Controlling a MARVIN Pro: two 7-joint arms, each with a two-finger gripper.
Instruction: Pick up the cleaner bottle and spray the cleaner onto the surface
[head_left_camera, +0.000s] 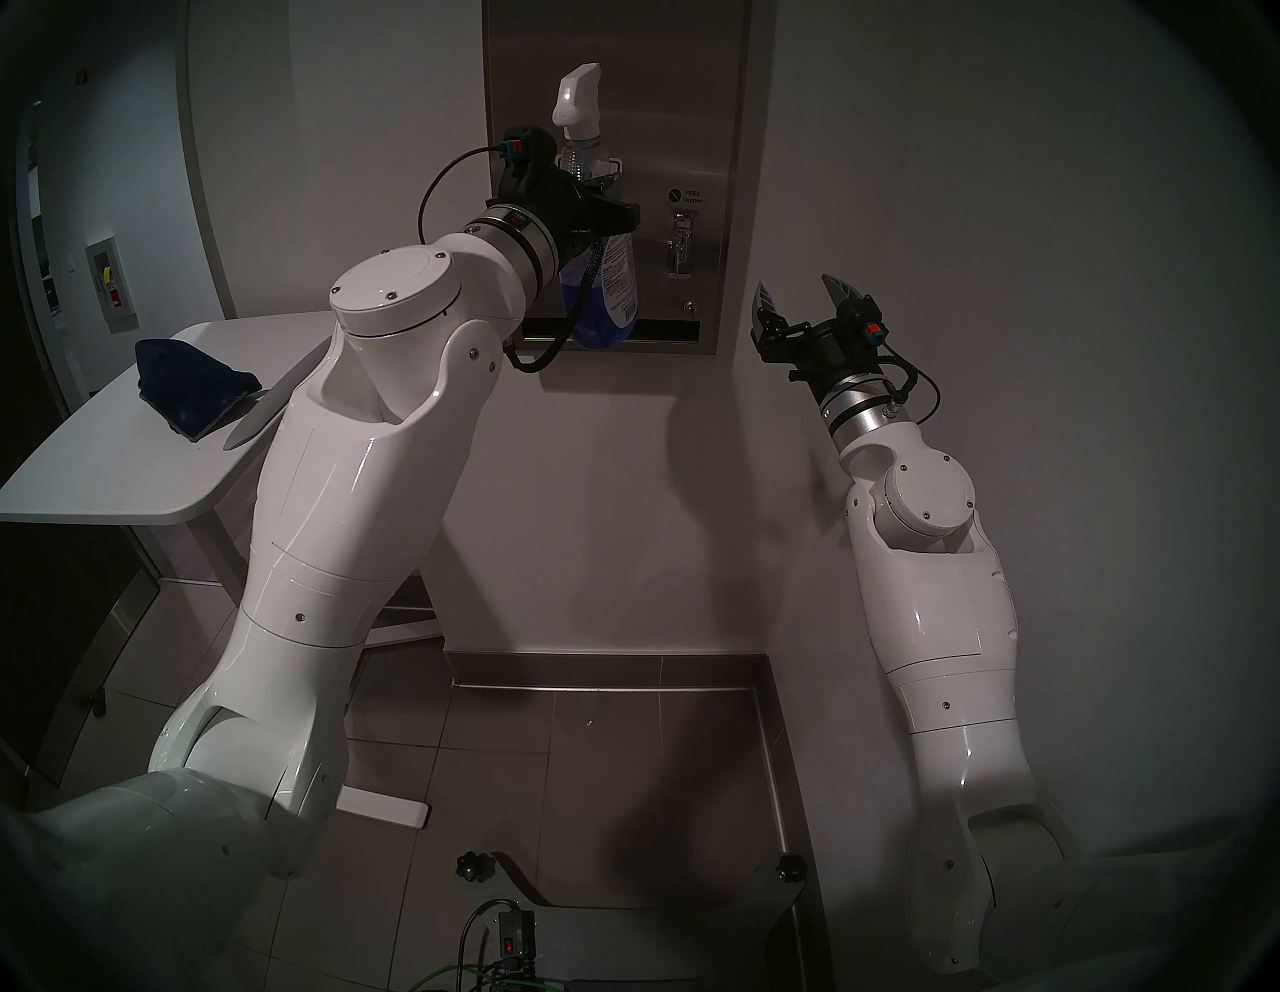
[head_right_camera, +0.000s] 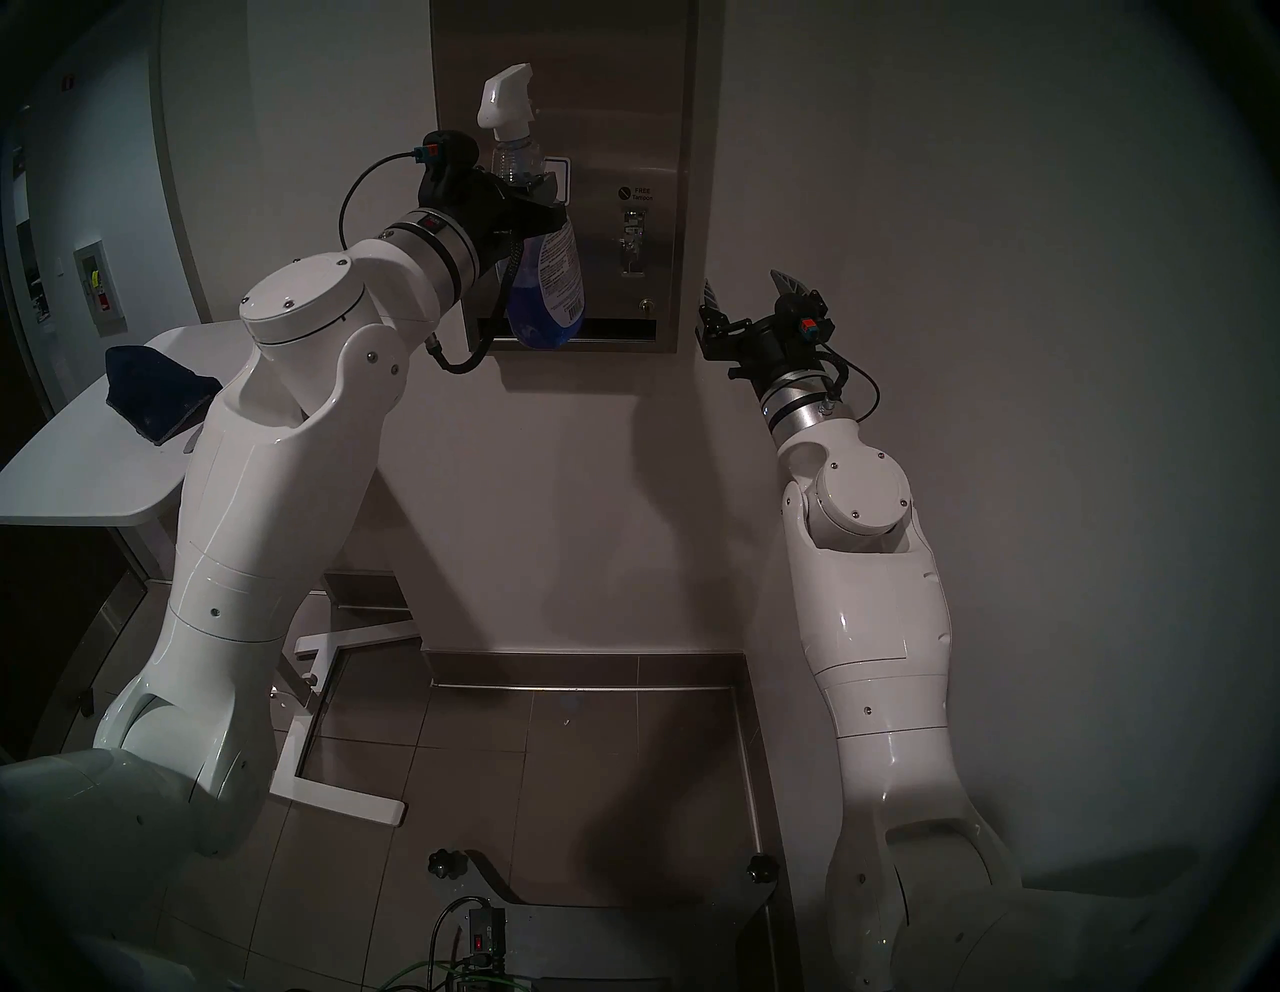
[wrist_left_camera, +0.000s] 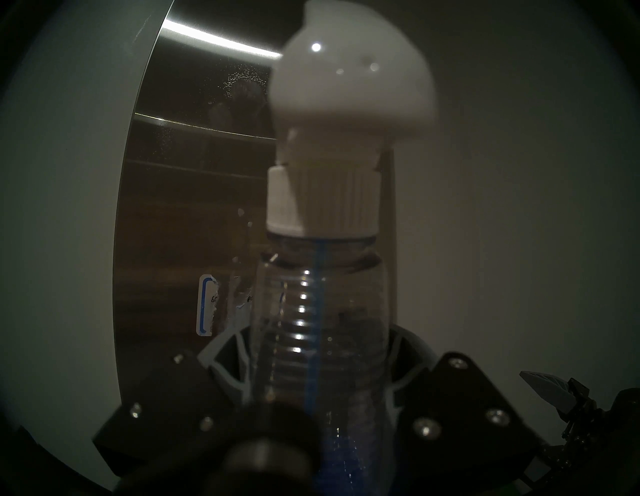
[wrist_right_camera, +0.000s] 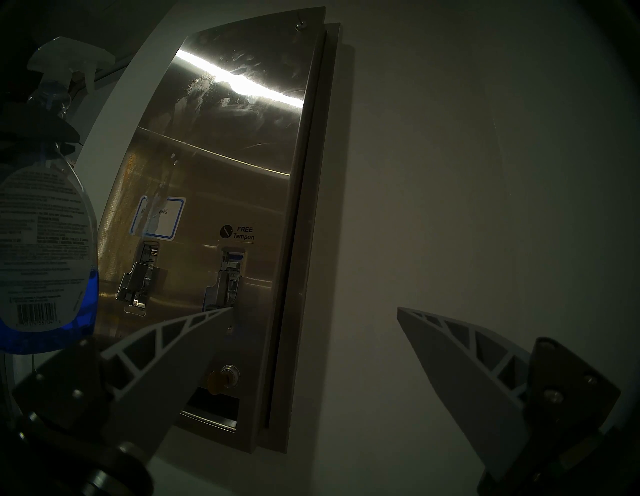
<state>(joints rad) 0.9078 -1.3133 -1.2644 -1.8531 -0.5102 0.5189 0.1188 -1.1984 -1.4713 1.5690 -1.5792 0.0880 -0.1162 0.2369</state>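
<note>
My left gripper (head_left_camera: 592, 187) is shut on the neck of the cleaner bottle (head_left_camera: 602, 291), holding it upright just in front of the surface (head_left_camera: 665, 104), a tall stainless-steel wall panel. The white trigger nozzle (wrist_left_camera: 349, 79) points at the panel. The cleaner (wrist_right_camera: 83, 311), a blue liquid, fills the bottle's lower part. Fine droplets and wet streaks (wrist_left_camera: 242, 79) mark the steel above the blue-bordered sticker (wrist_right_camera: 159, 218). My right gripper (head_left_camera: 795, 291) stands open and empty, to the right of the panel's lower corner, close to the wall.
A white table (head_left_camera: 104, 471) stands at the left with a dark blue cloth (head_left_camera: 194, 391) on it. The panel carries two levers (wrist_right_camera: 138, 287), a keyhole (wrist_right_camera: 230, 372) and a dark slot (head_left_camera: 665, 332) at its bottom. Bare wall lies right of the panel.
</note>
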